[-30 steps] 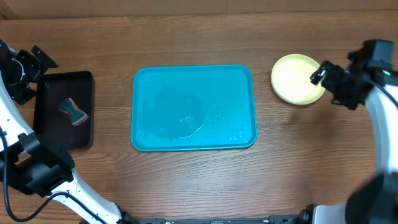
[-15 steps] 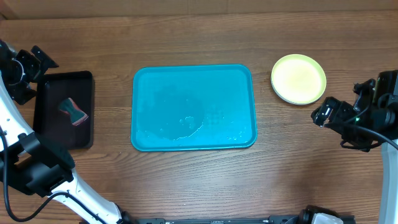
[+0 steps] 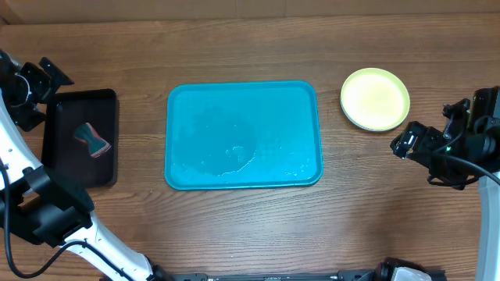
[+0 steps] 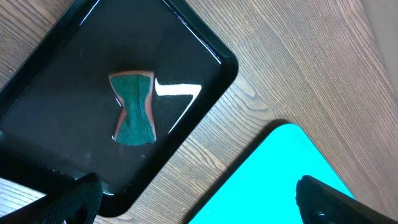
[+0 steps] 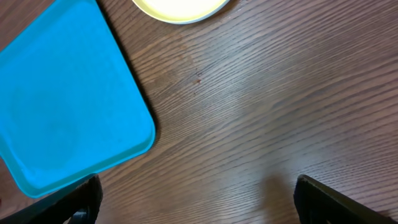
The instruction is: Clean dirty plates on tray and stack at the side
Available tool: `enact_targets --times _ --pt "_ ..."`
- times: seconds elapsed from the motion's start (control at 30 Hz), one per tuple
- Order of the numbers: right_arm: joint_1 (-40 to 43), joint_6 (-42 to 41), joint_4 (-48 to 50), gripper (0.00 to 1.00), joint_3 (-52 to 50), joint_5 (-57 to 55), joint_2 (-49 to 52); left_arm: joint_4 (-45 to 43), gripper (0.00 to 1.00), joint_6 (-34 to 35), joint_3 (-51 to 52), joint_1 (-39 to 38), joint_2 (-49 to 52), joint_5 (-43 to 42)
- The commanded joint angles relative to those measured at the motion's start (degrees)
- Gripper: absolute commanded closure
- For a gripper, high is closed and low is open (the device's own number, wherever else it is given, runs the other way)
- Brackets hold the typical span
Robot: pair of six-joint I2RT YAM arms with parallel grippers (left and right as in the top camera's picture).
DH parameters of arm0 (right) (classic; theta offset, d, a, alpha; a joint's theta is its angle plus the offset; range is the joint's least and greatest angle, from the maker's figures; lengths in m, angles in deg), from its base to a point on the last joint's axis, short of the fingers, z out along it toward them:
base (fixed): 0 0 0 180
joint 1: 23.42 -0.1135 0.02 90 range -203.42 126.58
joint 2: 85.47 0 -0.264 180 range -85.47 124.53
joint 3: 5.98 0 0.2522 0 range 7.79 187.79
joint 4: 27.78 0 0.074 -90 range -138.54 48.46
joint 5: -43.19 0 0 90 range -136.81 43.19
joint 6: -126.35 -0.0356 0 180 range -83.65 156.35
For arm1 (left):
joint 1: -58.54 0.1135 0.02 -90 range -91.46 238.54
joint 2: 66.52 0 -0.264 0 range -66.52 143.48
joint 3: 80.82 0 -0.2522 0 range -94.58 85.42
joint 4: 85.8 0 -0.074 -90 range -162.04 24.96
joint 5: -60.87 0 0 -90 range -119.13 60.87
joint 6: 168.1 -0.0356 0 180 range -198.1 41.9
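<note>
The turquoise tray (image 3: 242,94) lies mid-table with only wet streaks on it; its corners also show in the wrist views (image 4: 280,180) (image 5: 62,99). A yellow-green plate (image 3: 375,99) sits on the wood to the tray's right, with a paler rim under its near edge; the right wrist view catches its edge (image 5: 180,7). No other plate shows. My right gripper (image 3: 419,158) hovers open over bare wood in front of that plate, nothing between its fingers (image 5: 202,205). At the far left my left gripper (image 3: 39,94) is open and empty beside the black tray (image 4: 199,205).
A smaller black tray (image 3: 109,140) lies left of the turquoise one, holding a green and pink sponge (image 3: 92,139), also seen from the left wrist (image 4: 134,115). Wood tabletop (image 3: 242,226) surrounds everything.
My right arm drew back from beside the yellow-green plate toward the table's front right, and is still moving slowly. The left arm, tray and plate have not moved.
</note>
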Motion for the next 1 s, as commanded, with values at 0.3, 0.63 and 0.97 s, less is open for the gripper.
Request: enact_targets --times 0.3,0.63,0.97 --pt "-16.9 0.3 21.7 0.00 -11.2 -0.2 -14.9 0.1 0.00 0.2 -0.7 -0.5 -0.7 -0.6" --pt "-21.6 -0.6 34.4 0.00 -39.4 -3.2 -43.5 0.1 0.00 0.2 -0.7 -0.5 -0.7 -0.6" --pt "-18.9 -4.0 47.1 0.00 -57.8 -3.4 -61.5 0.1 0.00 0.2 -0.7 -0.5 -0.7 -0.6"
